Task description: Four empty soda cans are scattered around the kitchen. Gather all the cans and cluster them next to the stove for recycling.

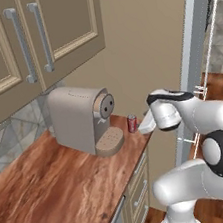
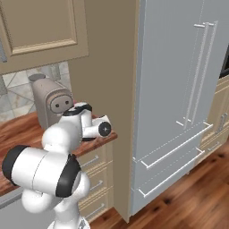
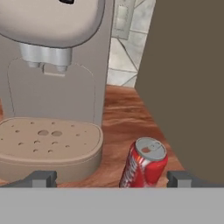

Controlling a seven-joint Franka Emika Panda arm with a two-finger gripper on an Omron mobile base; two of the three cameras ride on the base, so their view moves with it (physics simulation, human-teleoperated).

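Wood counter (image 1: 54, 188): red soda can (image 3: 144, 163), white lettering unreadable, btwn wide-open pincer (image 3: 111, 179).

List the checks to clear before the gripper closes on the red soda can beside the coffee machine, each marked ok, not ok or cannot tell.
1. Gripper open: ok, fingertips stand wide apart.
2. Small red soda can with silver top between the fingertips: ok, though right of centre.
3. Can upright on the reddish wooden counter: ok.
4. Can apart from the beige coffee machine's drip tray: ok.
5. Room beside the tan wall panel: cannot tell, right fingertip looks close.
6. Fingers low enough around the can: cannot tell.
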